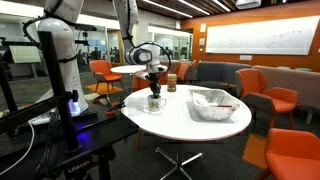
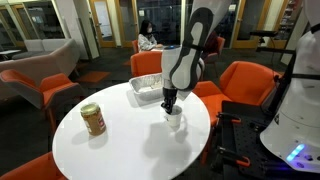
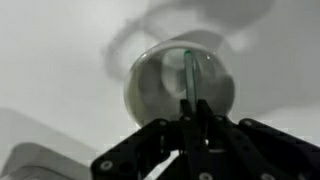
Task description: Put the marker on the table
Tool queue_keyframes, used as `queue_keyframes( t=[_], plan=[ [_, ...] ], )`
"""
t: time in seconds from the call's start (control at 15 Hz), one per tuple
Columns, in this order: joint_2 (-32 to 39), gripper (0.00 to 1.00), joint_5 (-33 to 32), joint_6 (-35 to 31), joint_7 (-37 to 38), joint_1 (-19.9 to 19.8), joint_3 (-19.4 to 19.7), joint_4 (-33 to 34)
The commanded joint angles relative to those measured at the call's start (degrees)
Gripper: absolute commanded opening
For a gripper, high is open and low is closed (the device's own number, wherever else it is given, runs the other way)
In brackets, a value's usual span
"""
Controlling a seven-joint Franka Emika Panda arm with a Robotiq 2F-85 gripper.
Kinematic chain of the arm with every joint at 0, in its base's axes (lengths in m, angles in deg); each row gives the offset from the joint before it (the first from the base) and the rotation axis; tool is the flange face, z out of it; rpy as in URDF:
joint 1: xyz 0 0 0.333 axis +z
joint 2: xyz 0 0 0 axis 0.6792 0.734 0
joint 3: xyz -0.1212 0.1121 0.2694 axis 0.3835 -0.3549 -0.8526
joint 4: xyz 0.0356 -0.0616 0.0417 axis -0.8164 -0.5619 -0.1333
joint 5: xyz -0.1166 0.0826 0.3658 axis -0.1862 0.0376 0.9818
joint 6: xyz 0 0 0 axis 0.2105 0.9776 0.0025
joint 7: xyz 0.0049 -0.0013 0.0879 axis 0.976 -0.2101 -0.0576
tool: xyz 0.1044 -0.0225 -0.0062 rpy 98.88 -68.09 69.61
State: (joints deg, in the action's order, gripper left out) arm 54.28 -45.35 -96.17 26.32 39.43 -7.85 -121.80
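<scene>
The marker (image 3: 190, 72) is a thin pale stick standing in a white round cup (image 3: 160, 85). In the wrist view my gripper (image 3: 193, 112) is shut on the marker's upper end, directly above the cup. In both exterior views the gripper (image 1: 153, 80) (image 2: 170, 101) hangs straight down over the cup (image 1: 155, 101) (image 2: 176, 121). The cup stands on the large white round table (image 1: 185, 125) (image 2: 125, 150). The marker's lower end is inside the cup.
A brown tin can (image 2: 93, 119) (image 1: 171, 82) and a silver tray (image 2: 150, 90) (image 1: 212, 104) stand on the table. Orange chairs (image 2: 245, 80) ring it. A black bench with equipment (image 1: 60, 130) lies beside the robot base.
</scene>
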Motion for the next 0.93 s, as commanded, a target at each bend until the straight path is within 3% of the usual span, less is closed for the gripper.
queue_keyframes(
  t=[0.0,0.67,0.8,0.87],
  plan=[
    [-5.6,0.03,1.7,-3.5,-1.6,-1.3,-2.4,-5.5],
    [-19.6,0.03,3.8,-3.1,-1.1,-0.5,-5.1,-15.0],
    [-22.1,0.03,1.7,-2.6,0.1,0.1,-3.6,-16.3],
    [-21.3,0.03,-3.2,-2.3,3.2,0.0,-1.6,-14.3]
  ],
)
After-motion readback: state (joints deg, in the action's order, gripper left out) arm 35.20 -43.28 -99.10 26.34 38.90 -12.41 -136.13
